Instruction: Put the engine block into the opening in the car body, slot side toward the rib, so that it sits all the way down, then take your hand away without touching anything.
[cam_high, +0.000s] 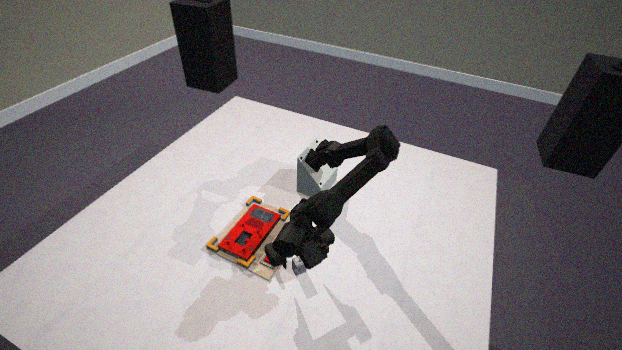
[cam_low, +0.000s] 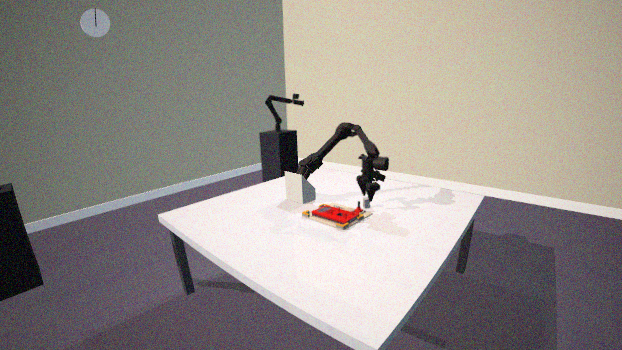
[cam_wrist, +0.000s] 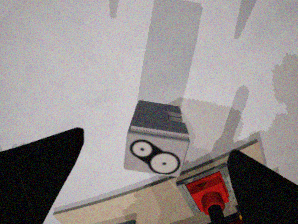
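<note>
The engine block (cam_high: 298, 266) (cam_low: 366, 202) (cam_wrist: 157, 150) is a small grey block standing on the white table just off the board's end. In the wrist view two joined white discs show on its light face, and a dark face with a small notch lies behind. My gripper (cam_low: 368, 197) (cam_wrist: 158, 147) is open and empty, with its fingers above and on both sides of the block; the exact gap in height is unclear. The red car body (cam_high: 257, 225) (cam_low: 330, 214) lies on the board, with a dark rectangular opening (cam_high: 243, 238). The rib cannot be made out.
The beige board (cam_high: 266, 272) (cam_wrist: 150, 200) has orange corner brackets (cam_high: 254, 201) around the car body. A red part with a black upright stem (cam_wrist: 207, 187) sits in a grey frame at the board's near end, close to the right finger. A grey angled block (cam_high: 308, 182) (cam_low: 295, 187) stands by the arm's base.
</note>
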